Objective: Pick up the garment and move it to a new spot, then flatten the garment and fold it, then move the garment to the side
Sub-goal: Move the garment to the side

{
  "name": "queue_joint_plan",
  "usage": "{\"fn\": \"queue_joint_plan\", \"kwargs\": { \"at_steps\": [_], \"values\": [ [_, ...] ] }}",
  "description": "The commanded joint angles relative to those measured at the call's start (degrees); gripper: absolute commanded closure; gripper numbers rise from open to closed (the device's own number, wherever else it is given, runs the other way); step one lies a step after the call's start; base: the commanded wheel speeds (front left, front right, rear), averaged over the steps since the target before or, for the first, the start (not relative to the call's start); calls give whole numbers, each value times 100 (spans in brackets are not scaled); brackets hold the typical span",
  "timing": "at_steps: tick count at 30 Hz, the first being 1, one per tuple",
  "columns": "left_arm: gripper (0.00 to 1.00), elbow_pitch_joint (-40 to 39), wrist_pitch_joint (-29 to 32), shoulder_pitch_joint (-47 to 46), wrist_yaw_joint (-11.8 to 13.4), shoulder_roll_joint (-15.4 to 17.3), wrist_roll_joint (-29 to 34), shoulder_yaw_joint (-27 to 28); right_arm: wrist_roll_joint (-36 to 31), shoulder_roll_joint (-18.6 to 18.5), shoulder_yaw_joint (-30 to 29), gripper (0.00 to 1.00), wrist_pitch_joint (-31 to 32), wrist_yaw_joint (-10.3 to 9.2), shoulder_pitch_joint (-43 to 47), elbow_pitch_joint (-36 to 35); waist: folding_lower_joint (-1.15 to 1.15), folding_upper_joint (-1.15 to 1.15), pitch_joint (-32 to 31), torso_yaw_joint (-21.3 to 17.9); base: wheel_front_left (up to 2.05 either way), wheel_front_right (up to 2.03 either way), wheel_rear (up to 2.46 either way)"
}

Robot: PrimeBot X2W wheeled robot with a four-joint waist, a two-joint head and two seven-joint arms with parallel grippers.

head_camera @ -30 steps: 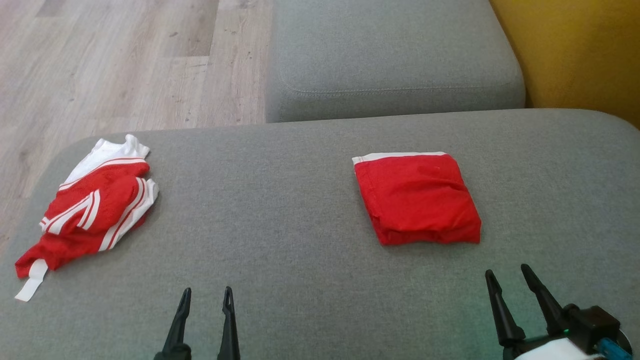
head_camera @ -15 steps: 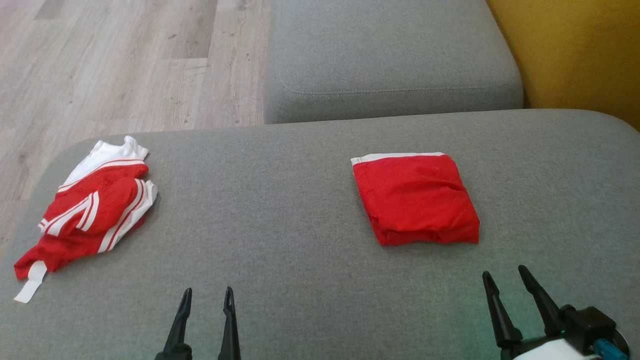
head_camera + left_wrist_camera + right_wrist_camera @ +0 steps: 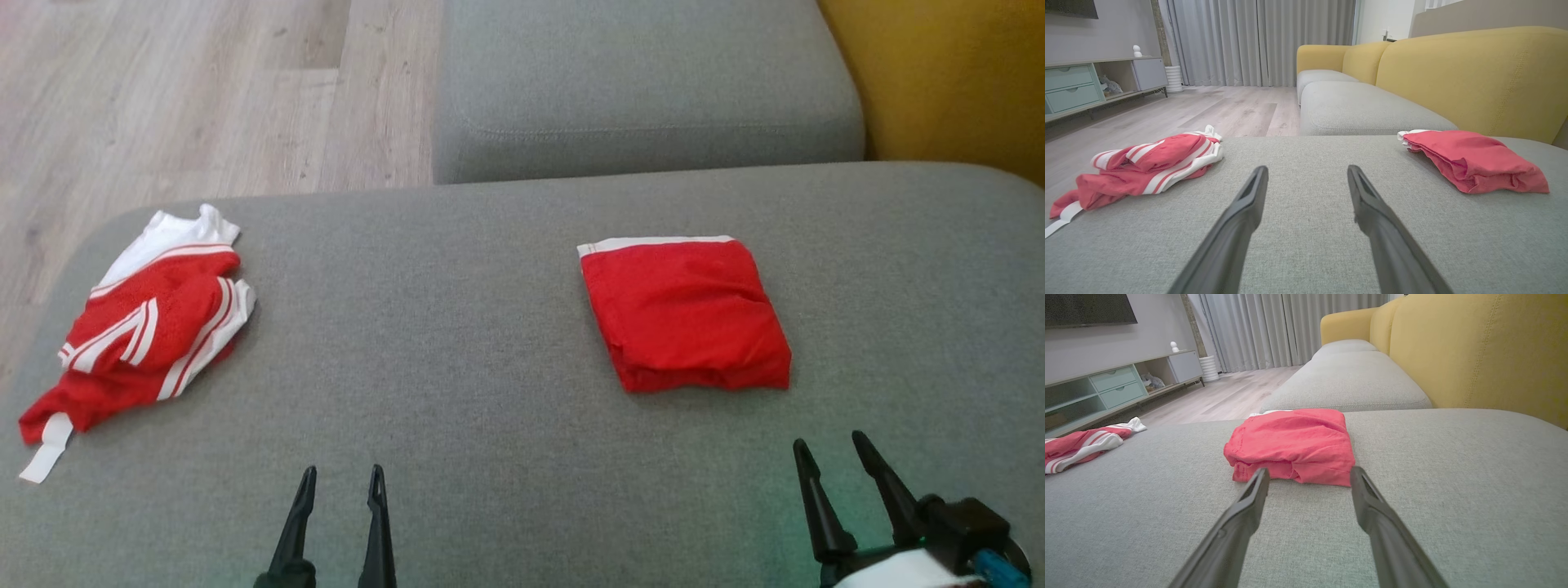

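Striped garment (image 3: 139, 327) is lying crumpled at the left edge of the sofa cushion (image 3: 490, 343), untouched. Left claw (image 3: 343, 470) and right claw (image 3: 828, 439) are hovering fully open, holding nothing. Only the head camera has been shifting, so pickup is likely coming next.

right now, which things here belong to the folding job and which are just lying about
Job: crumpled striped garment, likely next to fold; folded red garment, seemingly done; grey cushion under both; left gripper and right gripper, both open.
Lying about: far cushion; yellow sofa back; cabinet; wooden floor.
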Motion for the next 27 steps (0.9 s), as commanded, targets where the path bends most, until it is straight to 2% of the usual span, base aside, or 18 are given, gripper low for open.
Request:
{"fn": "queue_joint_plan", "kwargs": {
  "at_steps": [1, 8, 13, 16, 20, 27],
  "values": [
    [0, -227, -29, -284, 29, -20, 26, 123, 13, -65, 71, 0, -63, -4, -299, -143, 0, 0, 62, 14, 0, 0, 0],
    [0, -361, -29, -415, 83, -20, -3, 32, 43, -86, 180, 0, -63, -4, -718, -51, 0, 0, 446, 65, 0, 0, 0],
    [0, -510, -29, -694, 114, -20, -27, -68, 173, -131, 147, 0, -63, -4, -1323, 58, 0, 0, 999, 173, 0, 0, 0],
    [0, -613, -29, -896, 91, -20, -56, -136, 369, -283, 215, 0, -48, -4, -1816, 298, 0, 0, 1290, 240, 0, 0, 0],
    [0, -682, -29, -1060, 92, -20, -69, -197, 610, -461, 225, 0, 298, -4, -2386, 618, 0, 0, 1527, 308, 0, 0, 0],
    [0, -721, -29, -1383, 107, -20, -75, -391, 1008, -917, 113, 0, 1669, -4, -3326, 1385, 0, 0, 1863, 508, 0, 0, 0]
  ]
}}
